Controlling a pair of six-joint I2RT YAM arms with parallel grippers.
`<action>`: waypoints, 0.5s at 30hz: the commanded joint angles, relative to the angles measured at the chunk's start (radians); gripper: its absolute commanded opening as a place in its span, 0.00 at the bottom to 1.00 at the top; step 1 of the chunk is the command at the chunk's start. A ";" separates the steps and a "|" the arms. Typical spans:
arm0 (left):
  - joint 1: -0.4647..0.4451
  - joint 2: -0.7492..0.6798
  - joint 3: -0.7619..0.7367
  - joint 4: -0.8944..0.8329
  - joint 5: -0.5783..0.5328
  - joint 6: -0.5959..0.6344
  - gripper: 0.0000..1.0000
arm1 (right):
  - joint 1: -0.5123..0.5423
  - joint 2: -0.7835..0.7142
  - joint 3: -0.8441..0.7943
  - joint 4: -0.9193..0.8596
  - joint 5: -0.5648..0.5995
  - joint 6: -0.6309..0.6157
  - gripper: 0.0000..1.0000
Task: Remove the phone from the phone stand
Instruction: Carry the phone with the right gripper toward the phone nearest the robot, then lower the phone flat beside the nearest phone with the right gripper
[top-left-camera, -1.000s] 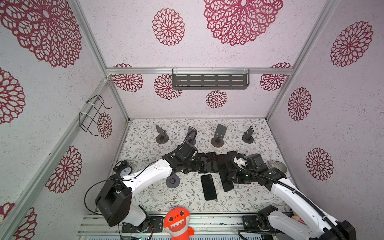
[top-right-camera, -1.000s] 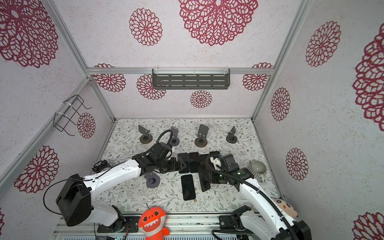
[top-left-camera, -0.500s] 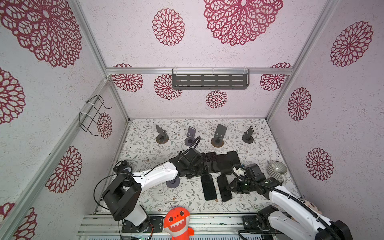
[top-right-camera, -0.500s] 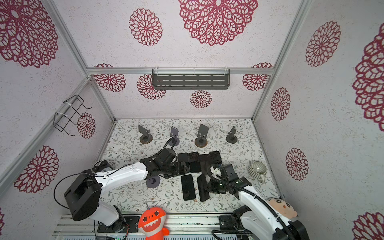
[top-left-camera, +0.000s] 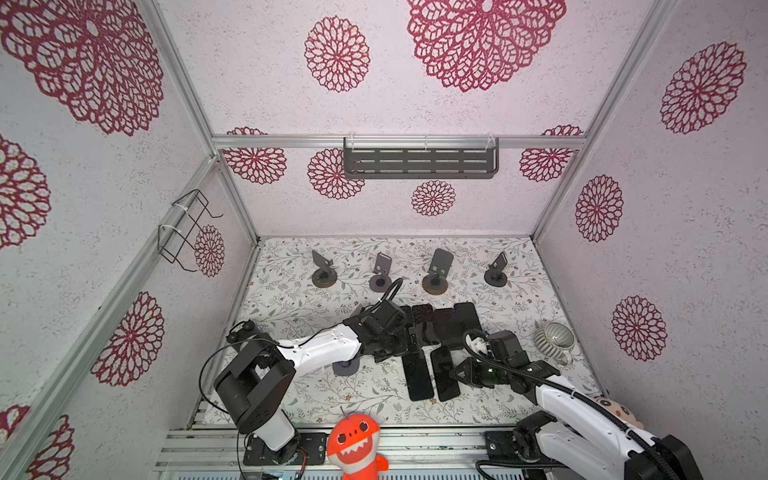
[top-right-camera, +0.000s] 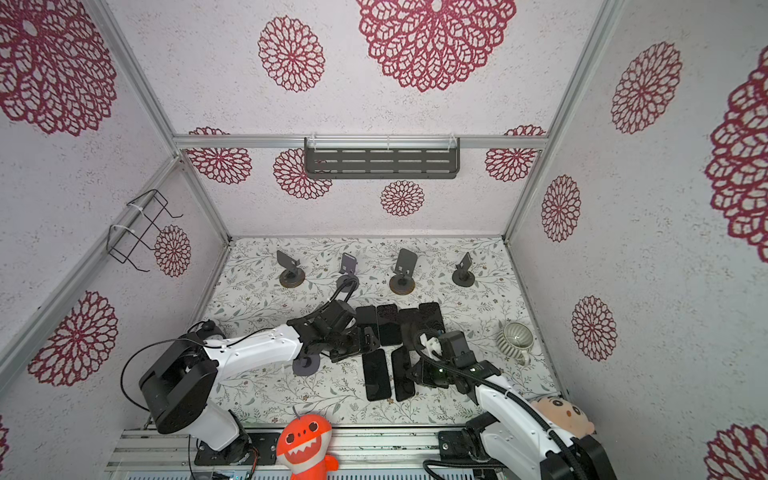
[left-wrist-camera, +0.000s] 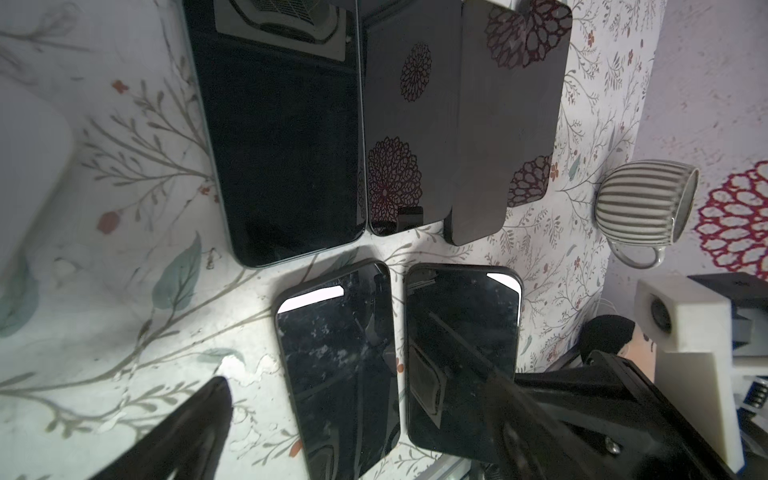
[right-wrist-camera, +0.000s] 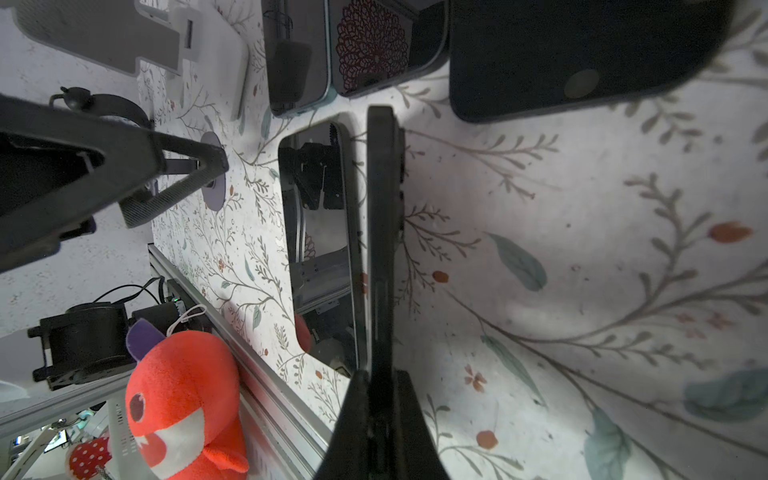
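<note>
Right gripper (right-wrist-camera: 382, 376) is pinching the slim black phone (right-wrist-camera: 384, 228) beside the flat dark phones (right-wrist-camera: 320, 249), so it's set-down time. Left gripper (left-wrist-camera: 357, 386) is wide open; release gently next

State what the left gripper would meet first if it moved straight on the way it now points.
Probably the flat black phone seen between the left gripper's open fingers in its wrist view, then the table under it; depth there is unclear.
</note>
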 joint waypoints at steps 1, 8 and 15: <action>-0.014 0.020 -0.013 0.020 0.001 -0.012 0.98 | 0.010 0.007 -0.003 0.078 -0.032 0.032 0.00; -0.013 0.052 -0.013 0.035 0.016 -0.014 0.97 | 0.020 0.047 -0.014 0.098 -0.018 0.023 0.00; -0.013 0.074 -0.010 0.046 0.023 -0.018 0.97 | 0.027 0.061 -0.025 0.108 0.004 0.032 0.00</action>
